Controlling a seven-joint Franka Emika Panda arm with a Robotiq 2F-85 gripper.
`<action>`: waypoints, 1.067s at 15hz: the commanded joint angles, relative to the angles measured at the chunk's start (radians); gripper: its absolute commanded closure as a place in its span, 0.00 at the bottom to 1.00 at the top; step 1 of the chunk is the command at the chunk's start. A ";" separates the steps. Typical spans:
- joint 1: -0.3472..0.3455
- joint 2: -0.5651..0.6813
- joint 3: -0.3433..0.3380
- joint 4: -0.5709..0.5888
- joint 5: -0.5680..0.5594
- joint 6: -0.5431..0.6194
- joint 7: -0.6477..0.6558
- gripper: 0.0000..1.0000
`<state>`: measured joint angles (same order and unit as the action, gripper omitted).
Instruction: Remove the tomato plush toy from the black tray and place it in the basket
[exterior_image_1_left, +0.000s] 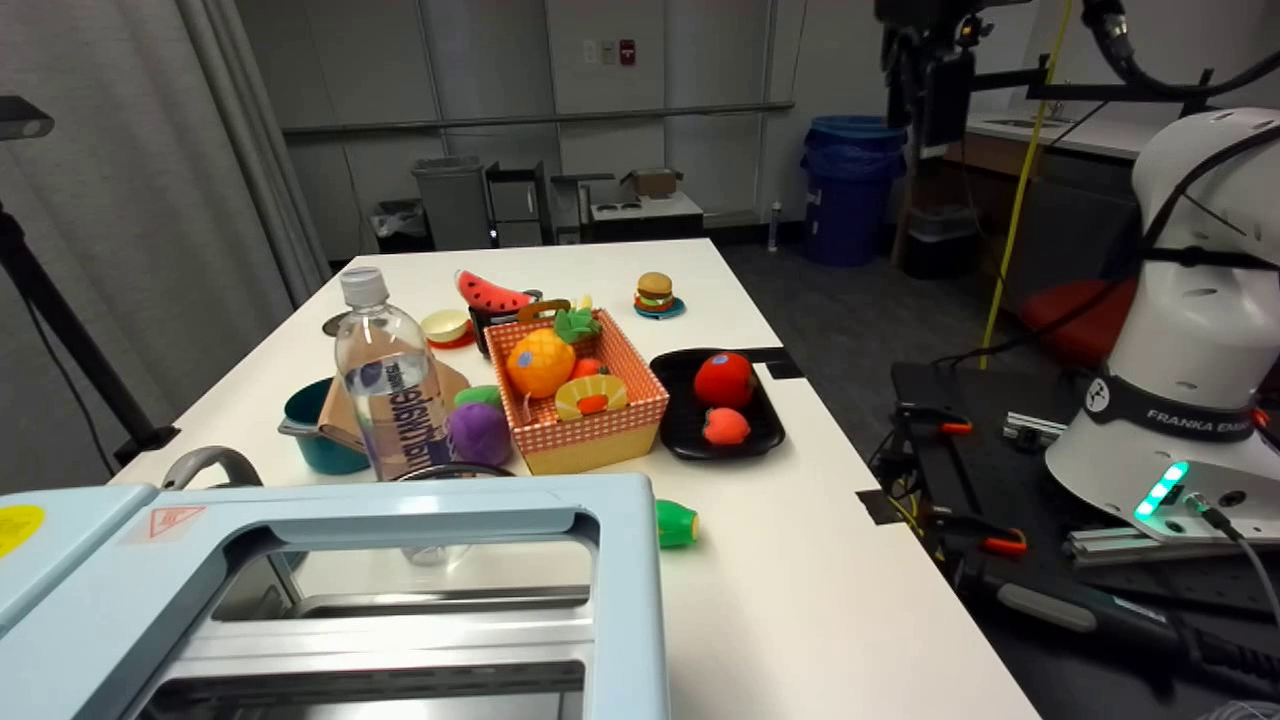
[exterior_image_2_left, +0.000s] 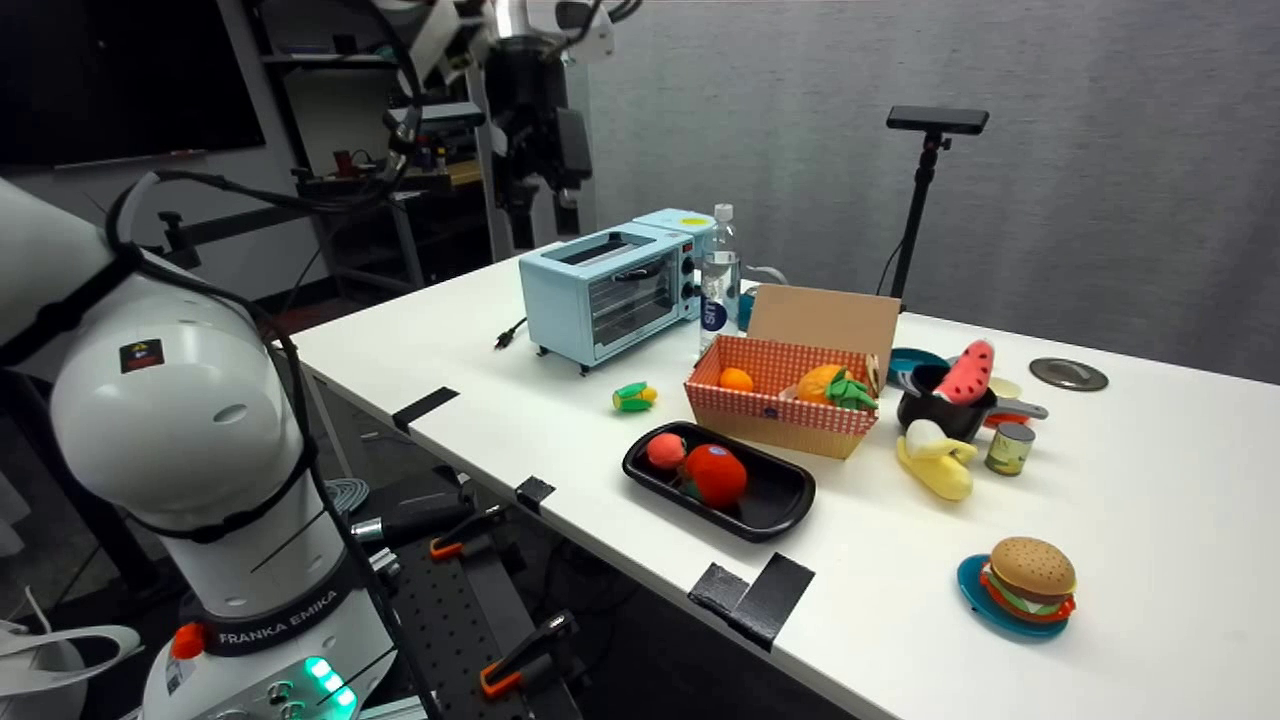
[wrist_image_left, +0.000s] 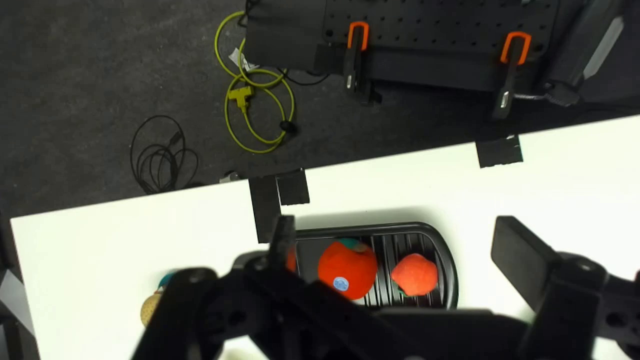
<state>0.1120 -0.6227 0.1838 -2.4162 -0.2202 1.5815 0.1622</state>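
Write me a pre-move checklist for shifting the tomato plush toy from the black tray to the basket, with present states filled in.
1. Tomato plush toy in the black tray: ok.
2. End effector open: ok, jaws wide apart in the wrist view.
3. End effector down at the toy: not ok, it hangs well above tray height in both exterior views.
4. Clearance from the smaller red toy: ok, a gap shows in the wrist view.
5. Room in the basket: cannot tell, a pineapple toy and others lie inside.

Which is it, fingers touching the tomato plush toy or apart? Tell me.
Apart. In an exterior view, the fingers hang high up, with a wide gap between them and the tomato plush toy, which lies below in the black tray.
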 joint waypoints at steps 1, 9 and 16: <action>-0.019 0.108 -0.027 -0.118 -0.072 0.272 -0.005 0.00; -0.084 0.325 -0.055 -0.176 -0.191 0.564 0.024 0.00; -0.085 0.459 -0.072 -0.211 -0.194 0.690 0.020 0.00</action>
<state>0.0321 -0.2190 0.1186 -2.6058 -0.3924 2.2003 0.1707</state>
